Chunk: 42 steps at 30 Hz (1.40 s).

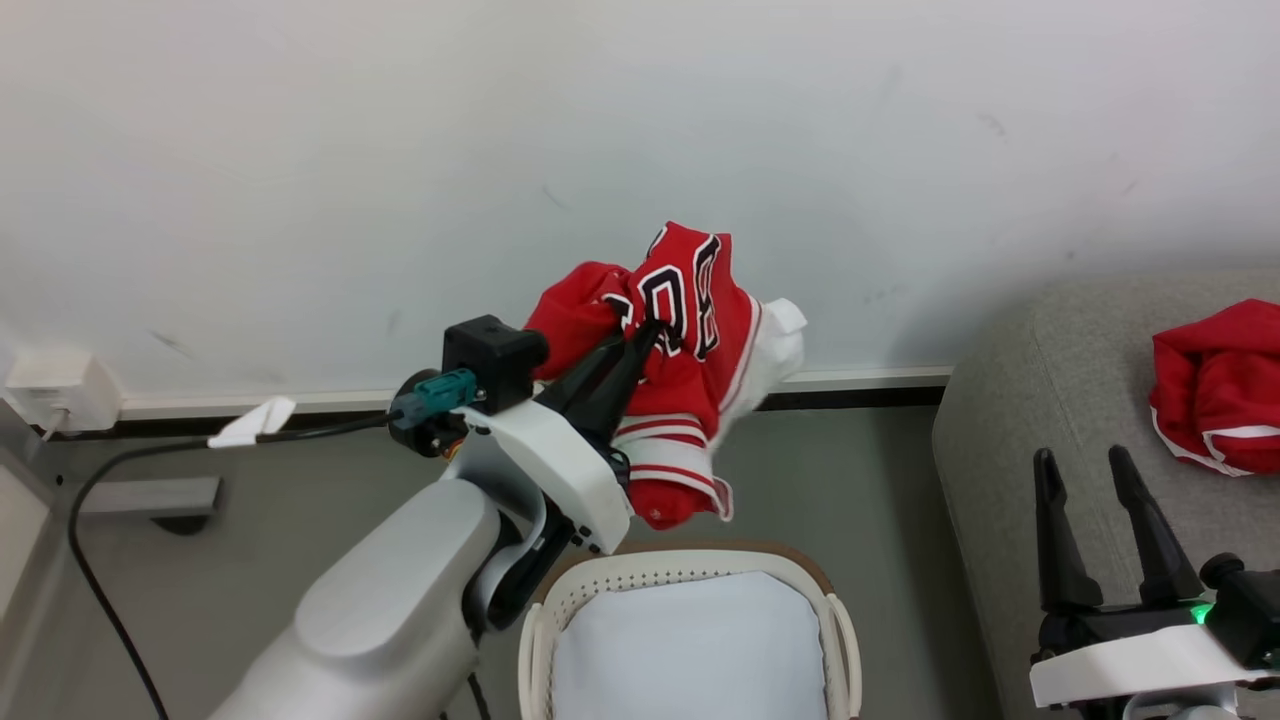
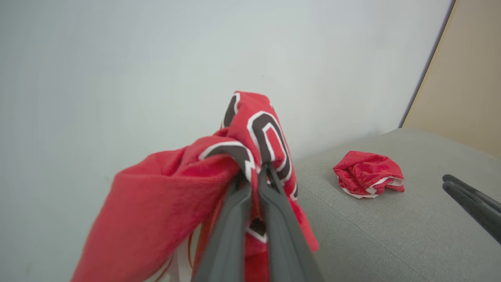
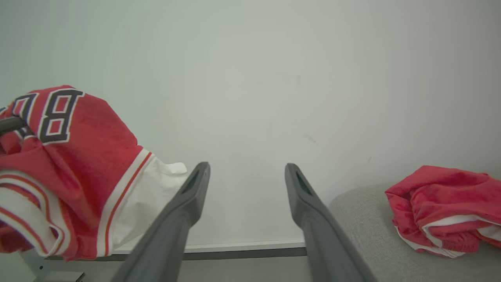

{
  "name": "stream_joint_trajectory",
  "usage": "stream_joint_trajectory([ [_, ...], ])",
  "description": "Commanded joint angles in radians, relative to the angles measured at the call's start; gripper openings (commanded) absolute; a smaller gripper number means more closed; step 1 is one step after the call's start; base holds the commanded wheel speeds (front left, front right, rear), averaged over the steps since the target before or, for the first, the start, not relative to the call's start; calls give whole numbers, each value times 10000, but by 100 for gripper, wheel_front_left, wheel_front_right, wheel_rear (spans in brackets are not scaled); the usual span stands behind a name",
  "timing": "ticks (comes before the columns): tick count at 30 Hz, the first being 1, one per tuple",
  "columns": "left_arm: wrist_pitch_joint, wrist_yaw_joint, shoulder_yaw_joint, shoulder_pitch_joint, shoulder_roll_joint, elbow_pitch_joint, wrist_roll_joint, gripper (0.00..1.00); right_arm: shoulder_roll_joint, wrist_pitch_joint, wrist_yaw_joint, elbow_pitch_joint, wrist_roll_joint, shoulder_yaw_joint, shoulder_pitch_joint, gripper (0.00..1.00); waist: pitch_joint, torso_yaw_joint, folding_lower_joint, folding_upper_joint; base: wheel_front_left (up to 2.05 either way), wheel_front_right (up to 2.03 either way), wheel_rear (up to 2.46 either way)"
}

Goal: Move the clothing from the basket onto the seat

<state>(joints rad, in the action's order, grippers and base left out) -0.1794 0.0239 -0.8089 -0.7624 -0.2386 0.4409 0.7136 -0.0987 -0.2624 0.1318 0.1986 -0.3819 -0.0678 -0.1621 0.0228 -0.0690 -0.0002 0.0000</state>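
Closest to you, at the bottom of the head view, the basket [image 1: 690, 562] stands on the floor [image 1: 300, 520], its brown-banded rim and perforated white wall around a smooth white inside. Just to its right your right gripper [image 1: 1085, 460] points up in front of the seat [image 1: 1050, 400], its two dark fingers spread wide with nothing between them; the right wrist view shows the same open gap.

Your left gripper [image 1: 645, 340] is raised above and behind the basket, and its fingers are pinched narrow on the jersey [image 1: 690, 330]. In the left wrist view the two fingers meet in the red cloth beside the dark, white-outlined lettering. The jersey hangs in the air off those fingers, bunched, with its striped white trim and a white panel drooping toward the basket's far rim. It touches neither basket nor seat.

To the right, the seat's light-grey fabric curves over a rounded edge, and a stitched seam runs across it in the left wrist view. A second red garment [image 1: 1210, 385] with white trim lies crumpled on its cushion, well apart from the jersey.

The floor is plain grey-green. A black cable [image 1: 90, 560] trails across it on the left, from the connector on your left gripper. A pale skirting board [image 1: 860, 378] runs along the base of the scuffed white wall [image 1: 400, 150] behind everything.
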Motion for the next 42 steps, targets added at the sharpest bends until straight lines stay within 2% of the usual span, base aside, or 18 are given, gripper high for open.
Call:
stream_joint_trajectory([
  [1, 185, -182, 72, 249, -199, -506, 137, 0, 2, -33, -22, 46, -108, -127, 101, 100, -50, 35, 2, 0, 0, 0, 0],
  [12, 597, -715, 99, 744, -537, -1837, 295, 0, -113, -34, -22, 106, -147, -1075, -22, 100, -83, -9, 2, 0, 0, 0, 0],
  [22, 638, -806, 72, 654, -514, -2150, 330, 0, -403, -33, -22, 663, 70, -3539, -569, 100, -123, 6, 2, 0, 0, 0, 0],
  [31, 694, -709, -240, 677, -134, -2245, 329, 0, -164, -34, -22, 1864, 123, -5543, -1555, 100, -232, 512, 2, 0, 0, 0, 0],
  [42, 833, -603, -623, 698, 283, -2281, 409, 0, 223, -33, -22, 3103, 66, -6706, -2468, 100, -347, 1449, 2, 0, 0, 0, 0],
])
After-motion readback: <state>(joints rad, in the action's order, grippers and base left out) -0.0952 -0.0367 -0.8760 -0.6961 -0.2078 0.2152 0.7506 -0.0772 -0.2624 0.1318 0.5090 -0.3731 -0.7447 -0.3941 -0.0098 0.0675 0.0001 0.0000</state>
